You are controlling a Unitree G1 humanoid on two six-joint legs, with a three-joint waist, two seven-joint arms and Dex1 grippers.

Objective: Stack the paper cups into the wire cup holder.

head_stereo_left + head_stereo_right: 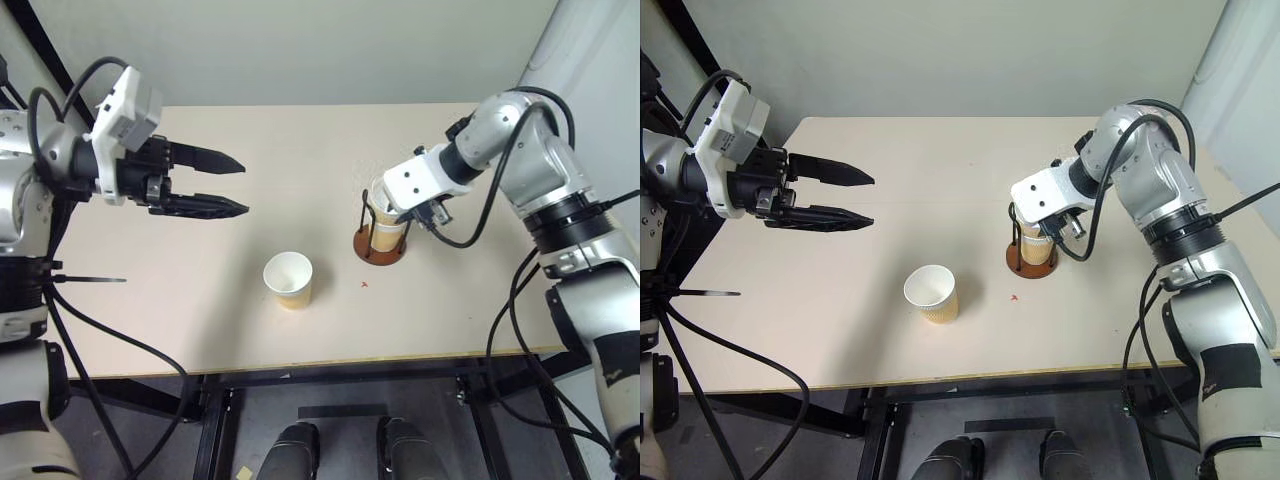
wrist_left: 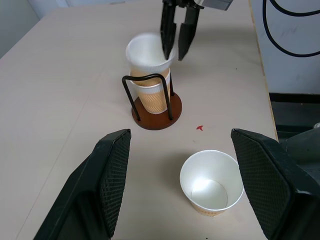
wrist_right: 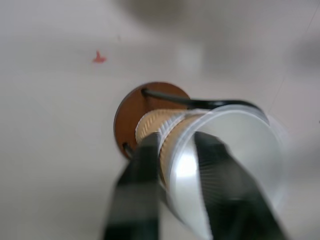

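Note:
The wire cup holder (image 2: 172,108) stands right of the table's middle, with one paper cup (image 2: 153,98) seated inside its black loops. A second paper cup (image 2: 146,52) sits nested in that one, its rim above the wires. My right gripper (image 2: 175,57) points down at this upper cup, one finger inside the rim and one outside, the jaws slightly apart. A third paper cup (image 1: 288,278) stands upright near the front middle of the table. To the left of the cups my left gripper (image 1: 245,187) hovers open and empty, pointing toward the holder.
The beige table (image 1: 180,300) has its front edge just below the loose cup. A small red mark (image 1: 365,285) lies between the loose cup and the holder. A wall runs behind the table's far edge.

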